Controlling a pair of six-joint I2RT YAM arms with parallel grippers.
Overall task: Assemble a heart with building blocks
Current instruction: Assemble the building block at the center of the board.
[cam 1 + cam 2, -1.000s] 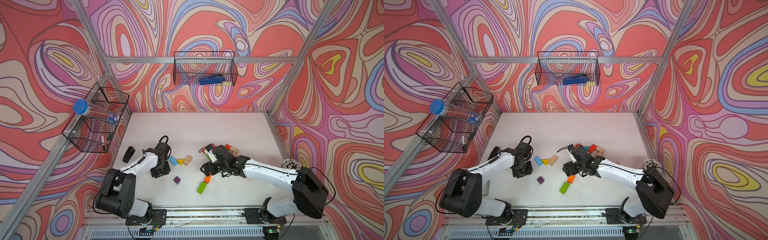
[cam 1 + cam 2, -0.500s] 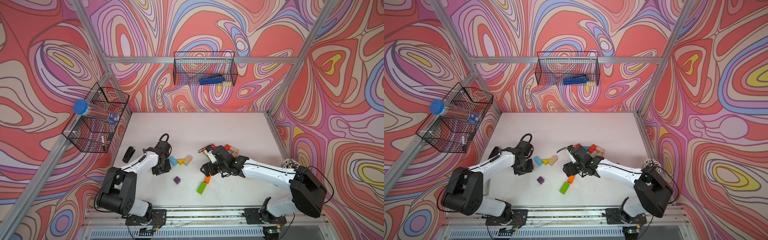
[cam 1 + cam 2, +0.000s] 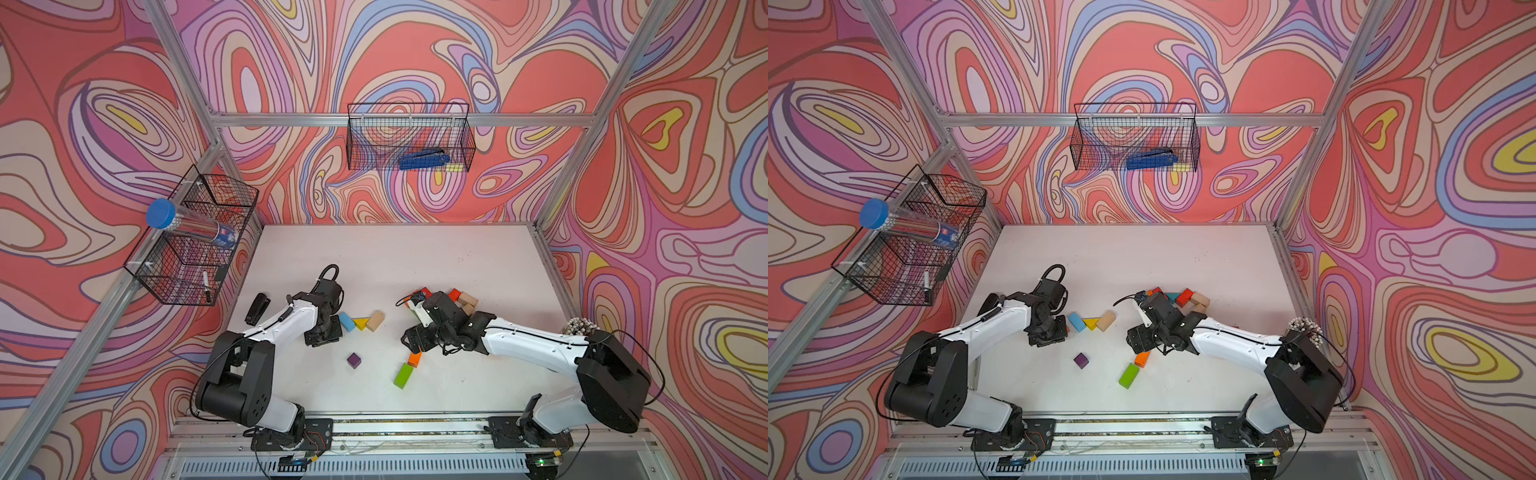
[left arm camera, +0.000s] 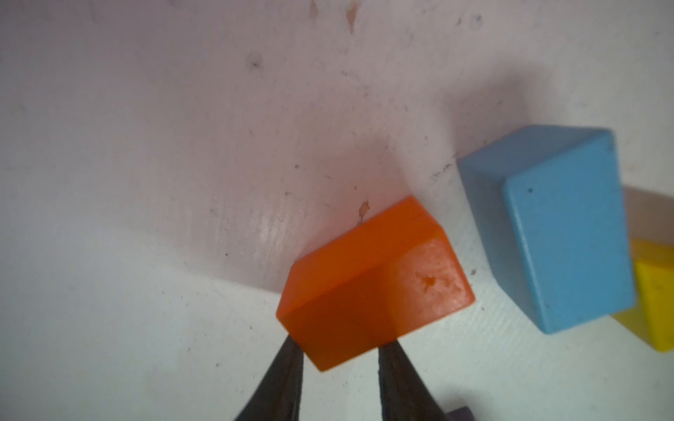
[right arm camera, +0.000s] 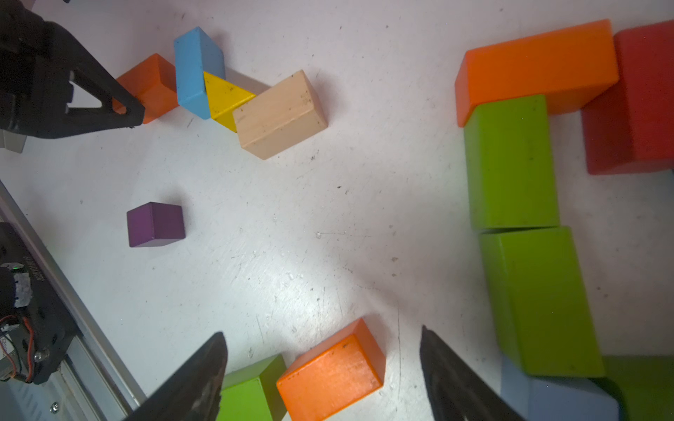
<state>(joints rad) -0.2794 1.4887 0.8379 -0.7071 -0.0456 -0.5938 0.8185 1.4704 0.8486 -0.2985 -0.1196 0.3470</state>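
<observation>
Left gripper (image 4: 339,342) clamped on orange cube (image 4: 372,284), just left of blue block (image 4: 558,233). Right gripper (image 5: 321,335) open over orange brick (image 5: 332,368), near-centre. Blocks probably light, rigid, slick; grip flat long sides.

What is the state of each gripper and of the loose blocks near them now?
left gripper, shut on orange cube
right gripper, open, jaws either side of orange brick, not touching it
green brick, lying flat, touching orange brick
yellow triangle, lying flat, touching light blue brick and plain wooden brick
purple cube, standing alone
</observation>
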